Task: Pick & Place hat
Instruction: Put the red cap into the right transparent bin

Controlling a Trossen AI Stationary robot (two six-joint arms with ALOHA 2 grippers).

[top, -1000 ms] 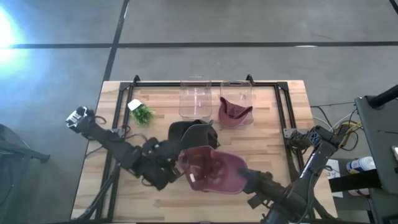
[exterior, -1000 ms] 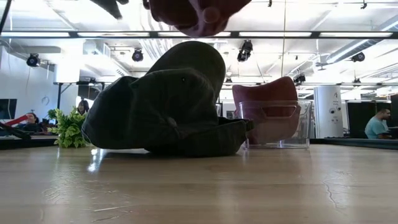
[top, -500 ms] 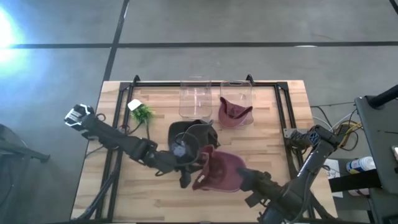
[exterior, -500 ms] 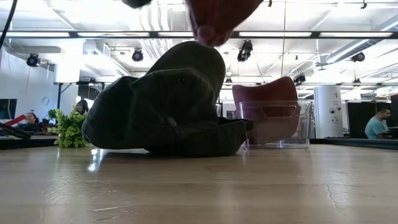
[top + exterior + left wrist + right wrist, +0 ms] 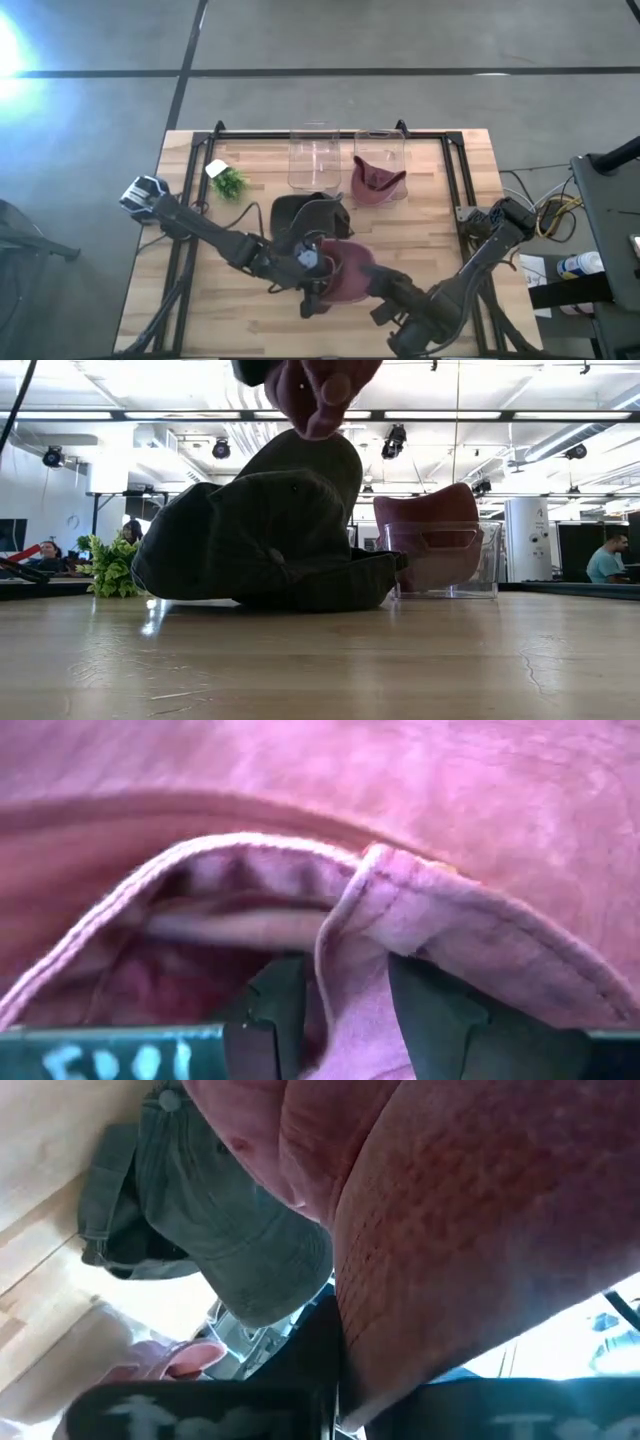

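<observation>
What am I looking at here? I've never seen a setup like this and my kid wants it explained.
It is a robot with two dark arms at a wooden table. One picture looks straight down, one looks across the tabletop, and two come from cameras on the wrists. The right arm holds one maroon cap up in the air: the left gripper has its open fingers on either side of the cap's edge, as its wrist camera shows, and the right gripper grips the other side. On the table lie a dark green cap, a small plant, an empty clear bin and a second bin with another maroon cap inside.
</observation>
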